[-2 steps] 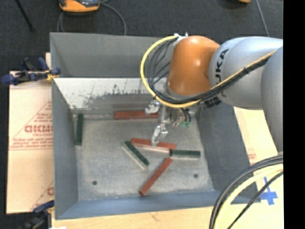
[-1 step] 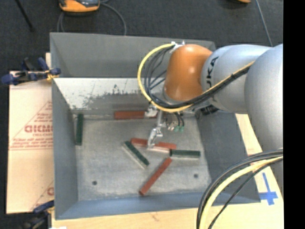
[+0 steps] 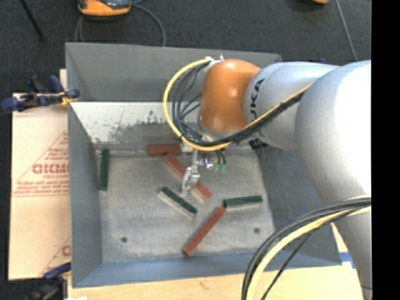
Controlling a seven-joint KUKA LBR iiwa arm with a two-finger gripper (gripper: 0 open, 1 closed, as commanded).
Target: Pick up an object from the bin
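Camera view: KUKA lettering (image 3: pixel 255 99) on arm (image 3: pixel 312 114)

One camera looks down into the grey bin (image 3: pixel 84 186) — close, slightly off-side — arm (image 3: pixel 312 124) entering from right.

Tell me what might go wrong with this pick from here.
The pincer hangs amid three close bars: a short red-brown bar, a slanted red-brown bar and a dark green bar. It may catch two at once, or nudge one aside and close on nothing.
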